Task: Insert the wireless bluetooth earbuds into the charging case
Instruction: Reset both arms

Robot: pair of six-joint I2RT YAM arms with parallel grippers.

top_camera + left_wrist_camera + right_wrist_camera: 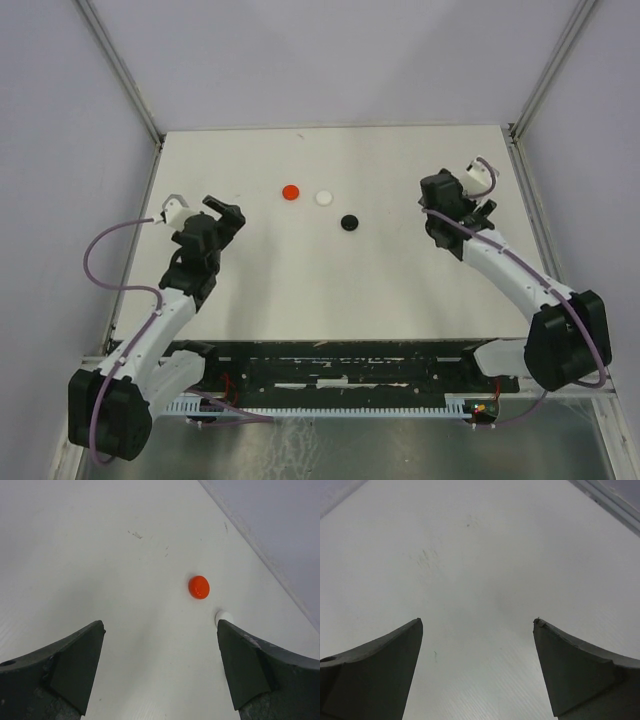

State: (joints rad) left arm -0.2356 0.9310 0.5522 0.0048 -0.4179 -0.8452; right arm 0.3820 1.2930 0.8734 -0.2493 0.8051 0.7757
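Red case (199, 587), ahead of left pincer (160, 625)

A robot test cell in a lab: the bare white worktop (330, 290) ahead of the left pincer (160, 624) and right pincer (477, 621) is boxed in by plain pale panels (60, 150) on metal posts (120, 70). Behind the pincers, white-and-black arms (165, 320) rise from a black base rail (330, 365), purple cables (95, 260) looping alongside.
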